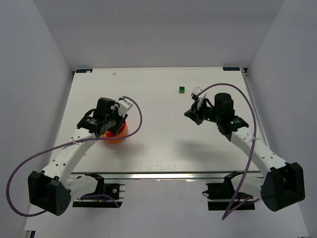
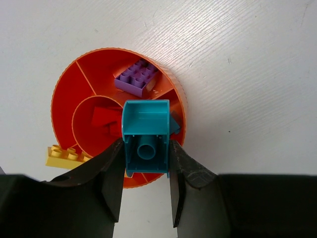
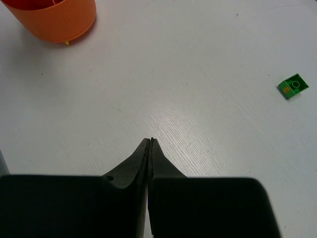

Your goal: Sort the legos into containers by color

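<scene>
My left gripper (image 2: 146,145) is shut on a teal brick (image 2: 145,130) and holds it over the near rim of the orange bowl (image 2: 64,94). The bowl has compartments: a purple brick (image 2: 137,78) lies in one, a red brick (image 2: 105,119) in the round middle. A yellow brick (image 2: 62,155) shows at the bowl's outer edge. In the top view my left gripper (image 1: 110,126) covers most of the orange bowl (image 1: 119,133). My right gripper (image 3: 150,142) is shut and empty above bare table. A green brick (image 3: 292,86) lies beyond it in the top view (image 1: 182,89).
In the top view my right gripper (image 1: 190,114) hovers right of centre, just in front of the green brick. The orange bowl (image 3: 54,17) shows far left in the right wrist view. White walls enclose the table (image 1: 158,148).
</scene>
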`<control>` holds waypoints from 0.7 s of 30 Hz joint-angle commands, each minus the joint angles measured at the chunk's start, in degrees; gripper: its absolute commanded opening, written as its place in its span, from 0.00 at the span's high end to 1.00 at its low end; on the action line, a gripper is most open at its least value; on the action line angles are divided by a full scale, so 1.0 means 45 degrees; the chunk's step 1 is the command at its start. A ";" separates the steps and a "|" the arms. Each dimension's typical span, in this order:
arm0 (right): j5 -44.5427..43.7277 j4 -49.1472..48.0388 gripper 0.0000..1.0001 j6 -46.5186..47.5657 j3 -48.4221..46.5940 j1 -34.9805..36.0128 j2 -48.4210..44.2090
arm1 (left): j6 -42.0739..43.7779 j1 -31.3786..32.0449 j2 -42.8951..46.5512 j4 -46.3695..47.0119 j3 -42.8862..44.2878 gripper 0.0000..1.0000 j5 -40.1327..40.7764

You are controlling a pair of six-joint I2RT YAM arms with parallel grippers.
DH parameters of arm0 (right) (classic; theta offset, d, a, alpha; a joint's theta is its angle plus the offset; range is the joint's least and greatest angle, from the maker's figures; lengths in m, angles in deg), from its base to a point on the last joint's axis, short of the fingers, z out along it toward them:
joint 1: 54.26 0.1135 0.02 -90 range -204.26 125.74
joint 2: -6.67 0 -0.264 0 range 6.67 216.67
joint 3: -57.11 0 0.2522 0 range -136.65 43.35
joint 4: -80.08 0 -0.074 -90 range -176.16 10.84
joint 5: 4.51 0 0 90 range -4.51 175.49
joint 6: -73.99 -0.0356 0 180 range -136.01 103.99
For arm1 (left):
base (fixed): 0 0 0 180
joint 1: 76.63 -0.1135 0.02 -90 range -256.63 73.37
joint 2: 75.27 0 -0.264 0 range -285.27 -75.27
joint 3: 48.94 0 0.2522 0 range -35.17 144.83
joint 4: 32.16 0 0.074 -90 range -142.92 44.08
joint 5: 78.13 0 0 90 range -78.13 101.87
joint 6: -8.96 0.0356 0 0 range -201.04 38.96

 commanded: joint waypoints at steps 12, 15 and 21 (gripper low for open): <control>0.0971 -0.0612 1.00 -0.0287 0.0187 -0.0465 -0.0379 | -0.0288 0.0578 -0.0219 0.0140 -0.0109 0.55 0.1674; 0.1049 -0.0631 1.00 -0.0307 0.0187 -0.0543 -0.0398 | -0.0327 0.0696 -0.0161 0.0101 -0.0130 0.48 0.1811; 0.1147 -0.0650 1.00 -0.0346 0.0226 -0.0621 -0.0398 | -0.0483 0.0696 -0.0199 0.0004 -0.0071 0.36 0.1948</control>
